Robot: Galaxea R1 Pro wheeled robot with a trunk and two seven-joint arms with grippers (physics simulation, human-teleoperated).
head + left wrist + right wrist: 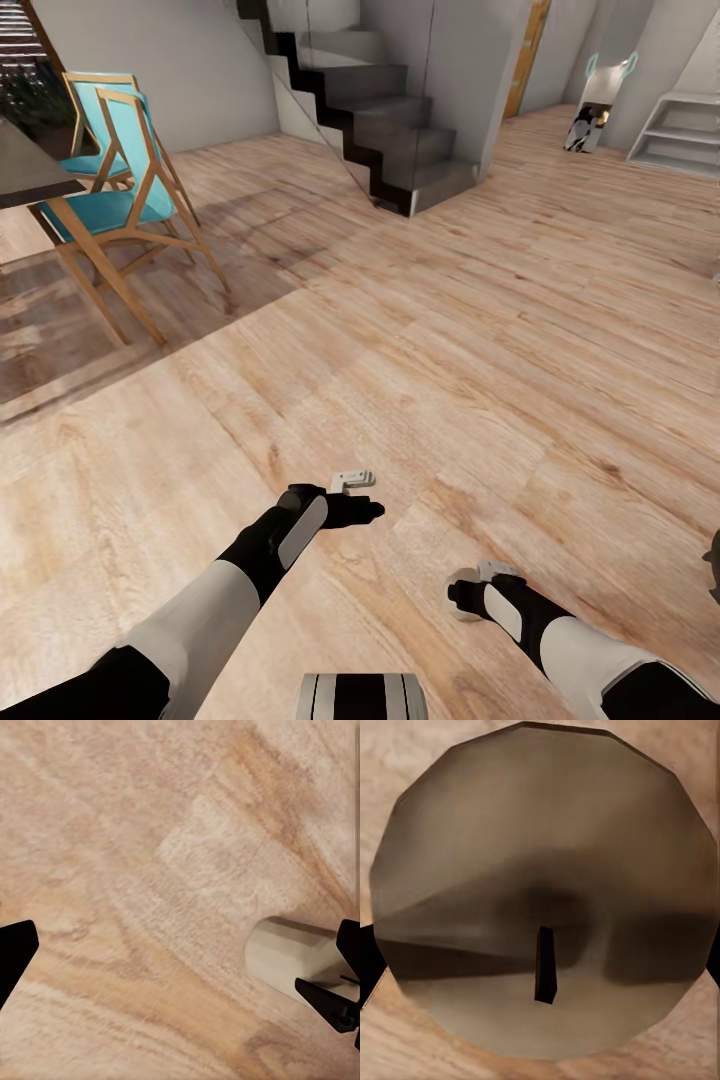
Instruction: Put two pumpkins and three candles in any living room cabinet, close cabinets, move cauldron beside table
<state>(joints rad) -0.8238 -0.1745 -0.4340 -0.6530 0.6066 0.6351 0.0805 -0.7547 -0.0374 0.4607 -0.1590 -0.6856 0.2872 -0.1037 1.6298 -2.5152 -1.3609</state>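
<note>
My right gripper [468, 590] hangs low over the light wood floor [420, 330], shut on a candle [460, 606]. In the right wrist view the candle's round grey-tan top [540, 892] with its short dark wick is seen from very close, with black fingertips [366, 964] at its sides. My left gripper [352, 488] is further forward over bare planks; its black fingers [15, 952] stand wide apart with mostly floor between them. A grey-tan cylinder [289, 960] shows beside the finger at one edge of that view; I cannot tell whether they touch.
A dark table [25, 170] with turquoise chairs [115, 190] stands at the left. A dark staircase [380, 130] rises at the back centre, with white shelves [675, 135] at the far right. A dark shape [712, 565] cuts the right edge. Open floor stretches ahead.
</note>
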